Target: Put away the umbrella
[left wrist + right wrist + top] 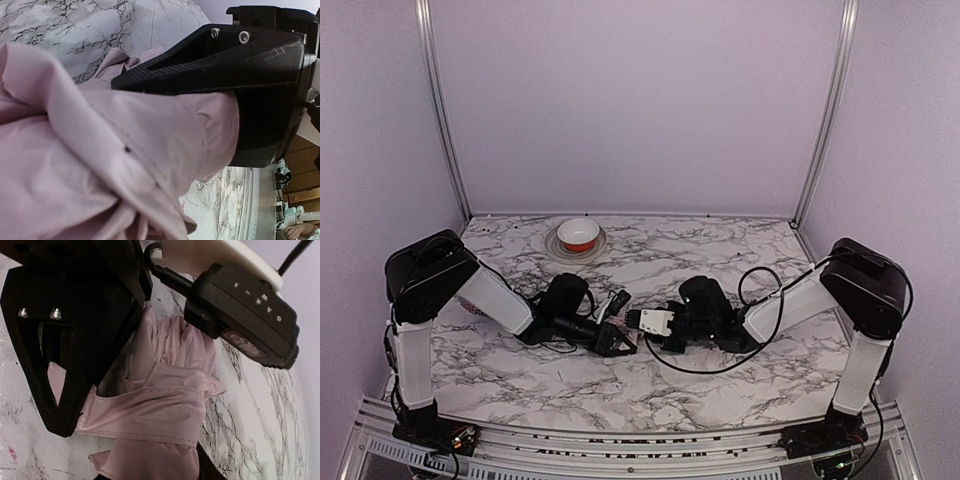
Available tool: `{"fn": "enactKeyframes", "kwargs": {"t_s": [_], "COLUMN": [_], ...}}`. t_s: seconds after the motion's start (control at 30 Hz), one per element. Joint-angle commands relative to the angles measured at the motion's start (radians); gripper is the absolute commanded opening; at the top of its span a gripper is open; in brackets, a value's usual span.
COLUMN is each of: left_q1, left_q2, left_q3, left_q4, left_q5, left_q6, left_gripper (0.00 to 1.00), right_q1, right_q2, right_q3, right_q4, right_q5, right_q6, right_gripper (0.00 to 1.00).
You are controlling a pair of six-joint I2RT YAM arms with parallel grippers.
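The umbrella is a bundle of pale pink fabric lying folded on the marble table. In the top view only a pale sliver of it shows between the two wrists. My left gripper is shut on the fabric; one black finger presses on top and the other is hidden under the cloth. My right gripper is partly open over the folds of the umbrella from the other side, with one black finger on the left. Both grippers meet at mid-table. Shaft and handle are hidden.
A red-and-white bowl on a small plate stands at the back of the table, left of centre. A black cable loops beside the right arm. Walls close in the back and both sides.
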Motion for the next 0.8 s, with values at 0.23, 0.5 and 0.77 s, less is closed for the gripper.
{"fn": "enactKeyframes", "kwargs": {"t_s": [0.23,0.5,0.77], "left_q1": [-0.008,-0.007,-0.007], "left_q2": [0.065,0.056,0.052], "left_q3": [0.037,0.028,0.032], "left_q4": [-0.277,-0.28,-0.283], "left_q5": [-0.061,-0.068,-0.063], "left_q6": [0.155,0.164,0.169], "left_gripper": [0.0,0.0,0.0], "right_q1": [-0.01,-0.01,-0.01], "right_q2": [-0.013,-0.064,-0.087], "right_q3": [0.114,0.121,0.096], "right_q4": [-0.321,-0.41,-0.442], "right_q5": [-0.019,0.033,0.042], "right_q6": [0.093,0.056,0.026], "right_gripper": [0.67,0.9,0.92]}}
